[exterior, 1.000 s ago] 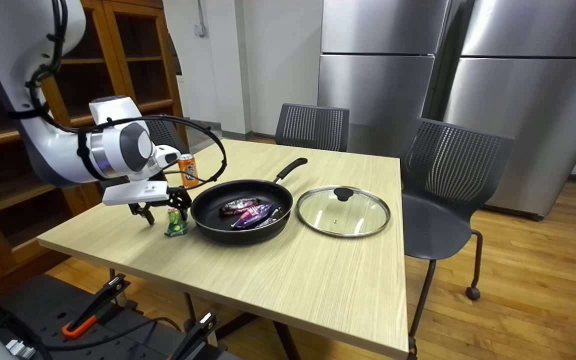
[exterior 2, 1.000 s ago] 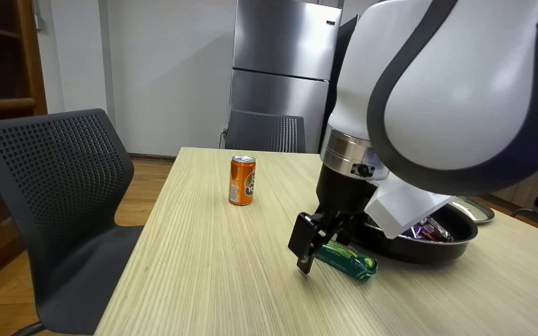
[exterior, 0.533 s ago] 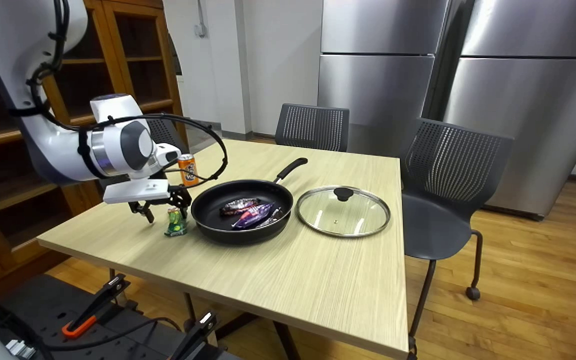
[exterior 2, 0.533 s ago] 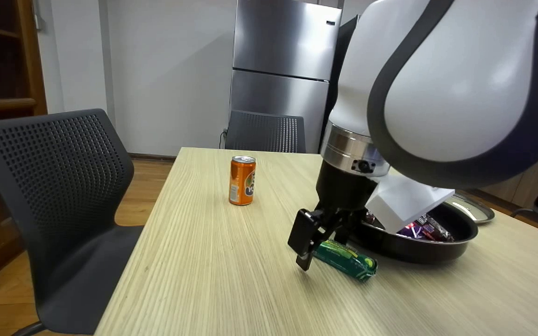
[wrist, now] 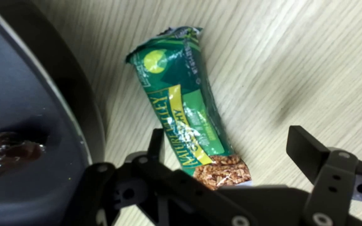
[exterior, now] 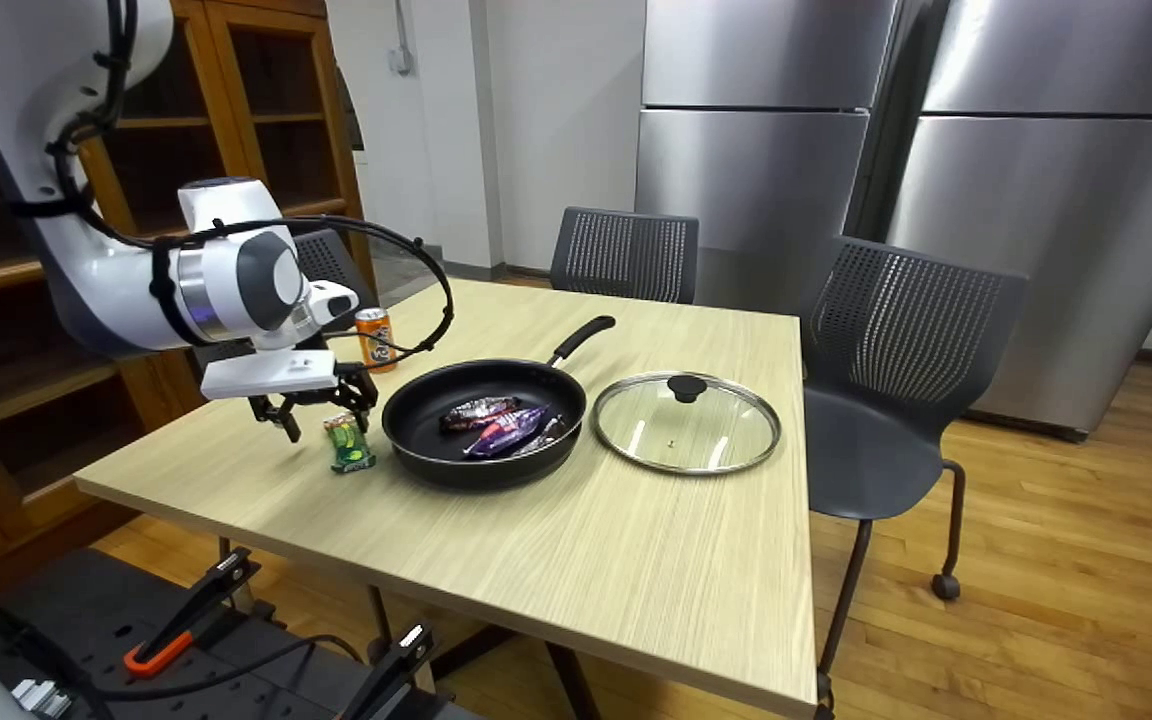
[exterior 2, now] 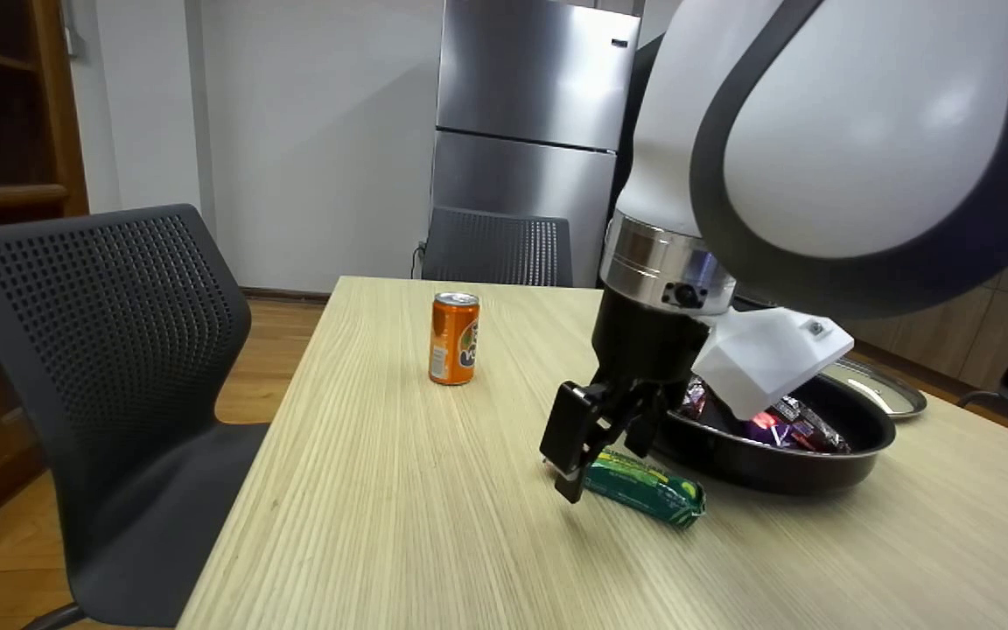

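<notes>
The pale table (exterior: 676,560) bears a black pan (exterior: 476,477); just beside it, the gripper (wrist: 226,142) hangs with fingers (wrist: 306,150) parted wide; below them the green granola bar (wrist: 181,103) lies on the table, in the wrist view between the fingers, nearer the pan-side one, its far end past the tips.

Wrist vw: claw (wrist: 226,138) hides bar's (wrist: 185,106) lwr end.

The bar wrapper (wrist: 189,108) looked like glossy plastic, the pan (exterior: 481,476) smooth metal, the lid (exterior: 686,428) shiny glass, the tabletop (exterior: 636,560) matt wood
</notes>
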Action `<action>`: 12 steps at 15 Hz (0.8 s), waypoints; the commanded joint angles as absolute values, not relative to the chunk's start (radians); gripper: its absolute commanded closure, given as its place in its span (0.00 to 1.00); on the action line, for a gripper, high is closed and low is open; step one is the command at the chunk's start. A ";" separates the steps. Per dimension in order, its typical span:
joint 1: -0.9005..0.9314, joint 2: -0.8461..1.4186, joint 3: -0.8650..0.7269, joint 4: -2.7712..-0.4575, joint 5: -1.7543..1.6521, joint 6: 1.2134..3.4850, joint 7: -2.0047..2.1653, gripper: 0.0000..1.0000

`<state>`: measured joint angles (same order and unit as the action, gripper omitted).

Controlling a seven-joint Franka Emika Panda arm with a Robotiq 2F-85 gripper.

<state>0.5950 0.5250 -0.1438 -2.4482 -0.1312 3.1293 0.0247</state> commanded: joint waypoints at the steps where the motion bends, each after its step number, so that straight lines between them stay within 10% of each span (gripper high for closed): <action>1: 0.671 0.508 -0.244 -2.449 -0.187 3.065 0.021 0.00; 12: 0.639 0.503 -0.215 -2.444 -0.296 3.059 -0.050 0.00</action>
